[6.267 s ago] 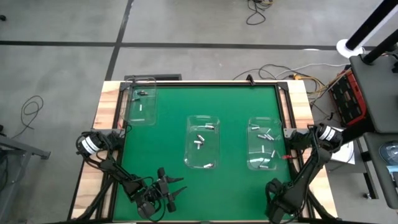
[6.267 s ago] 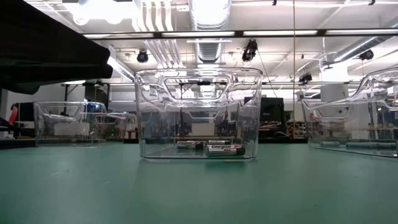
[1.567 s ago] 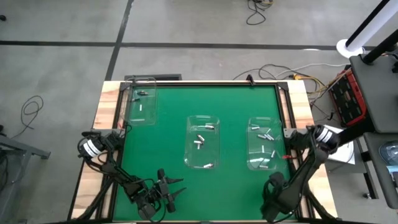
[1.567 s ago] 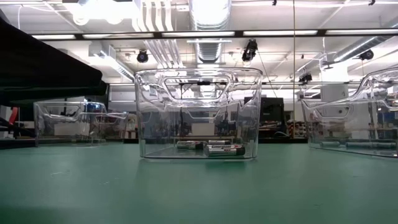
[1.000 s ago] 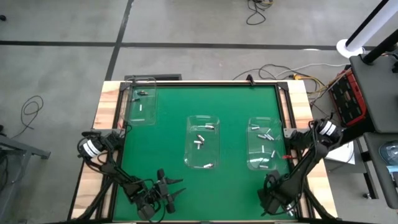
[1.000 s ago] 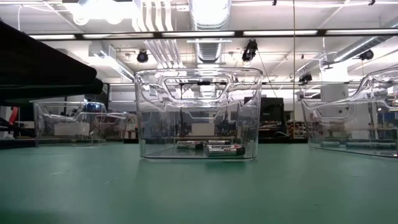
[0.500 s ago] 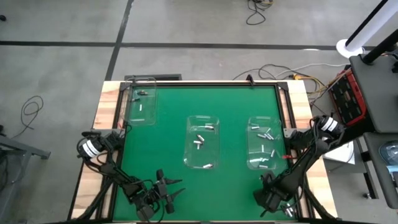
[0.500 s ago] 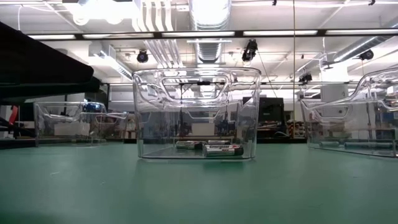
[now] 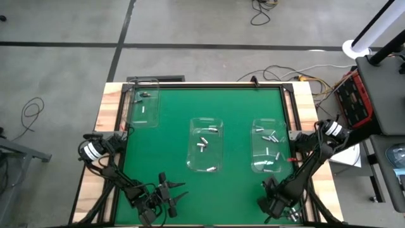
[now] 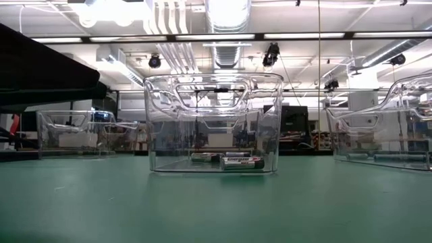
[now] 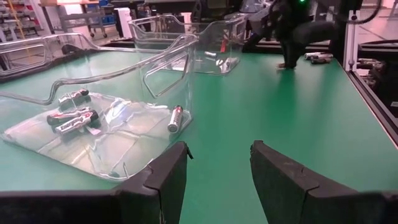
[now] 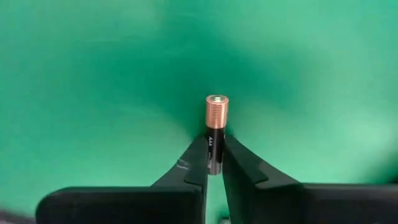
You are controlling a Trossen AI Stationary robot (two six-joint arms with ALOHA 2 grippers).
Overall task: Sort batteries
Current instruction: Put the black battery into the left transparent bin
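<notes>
My right gripper [image 12: 213,148] is near the table's front right [image 9: 273,206], shut on one battery [image 12: 216,127] with a copper end and a black body. Other batteries lie in the middle clear bin [image 9: 207,144] and the right clear bin [image 9: 269,147], and three in the far-left bin [image 9: 142,104]. The left wrist view shows several batteries [image 11: 74,115] on the middle bin's floor and loose ones [image 11: 316,56] on the mat beside the right arm. My left gripper [image 9: 177,195] [image 11: 219,163] stands open near the front edge, left of centre, with nothing between its fingers. My right gripper pinches the battery's black body [image 12: 213,157] between its two fingertips. The battery lies along the fingers, and its copper end [image 12: 217,111] sticks out past them toward the green mat. Whether that end touches the mat cannot be told.
The green mat [image 9: 240,107] is framed by a black rail and wooden edges. The three bins stand apart, with bare mat between them and along the front. In the low view the middle bin [image 10: 213,121] stands ahead, with the left arm's dark bulk [image 10: 40,67] overhead.
My right gripper has gone a little toward the table's near edge and to the left, low over the mat. My left arm has kept still.
</notes>
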